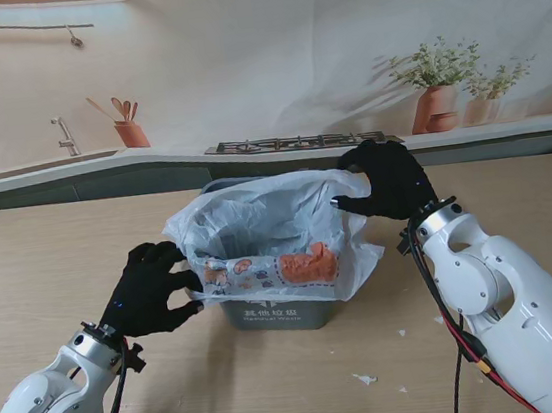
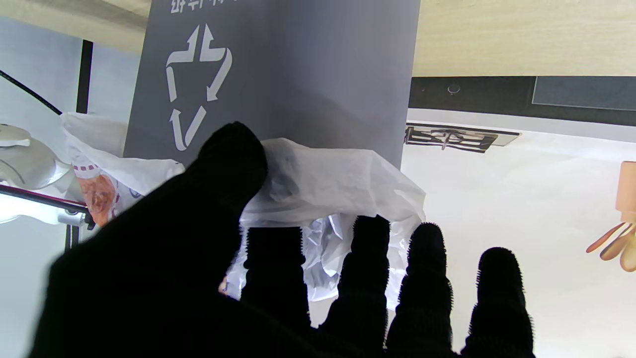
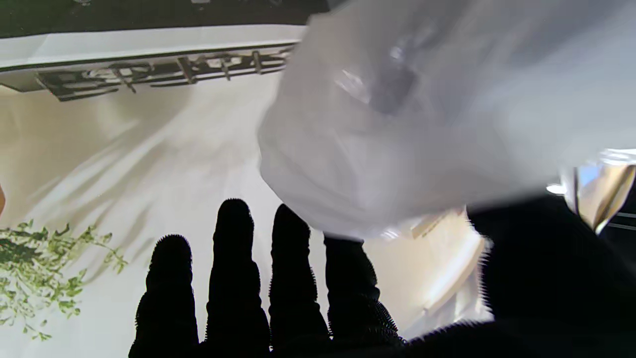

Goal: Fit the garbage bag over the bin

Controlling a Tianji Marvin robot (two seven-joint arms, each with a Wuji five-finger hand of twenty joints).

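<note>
Pinching the garbage bag (image 1: 259,231) at one spot, your left hand holds it draped over the grey bin (image 1: 274,312) mid-table. Left hand (image 1: 148,289) grips the bag's edge at the bin's left near rim between thumb and fingers; right hand (image 1: 388,179) is closing on the edge at the far right corner.

Grey bin (image 1: 274,312) upright mid-table, white printed garbage bag (image 1: 259,231) draped over its rim, mouth open

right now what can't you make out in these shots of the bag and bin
- Bin's far rim: stand view, covered by the garbage bag.
- Right hand's contact with the bag: right wrist view, plastic blurred.
- Bin's label: stand view, too small; left wrist view, cut by the edge.
- Left hand's index fingertip: left wrist view, behind plastic.
</note>
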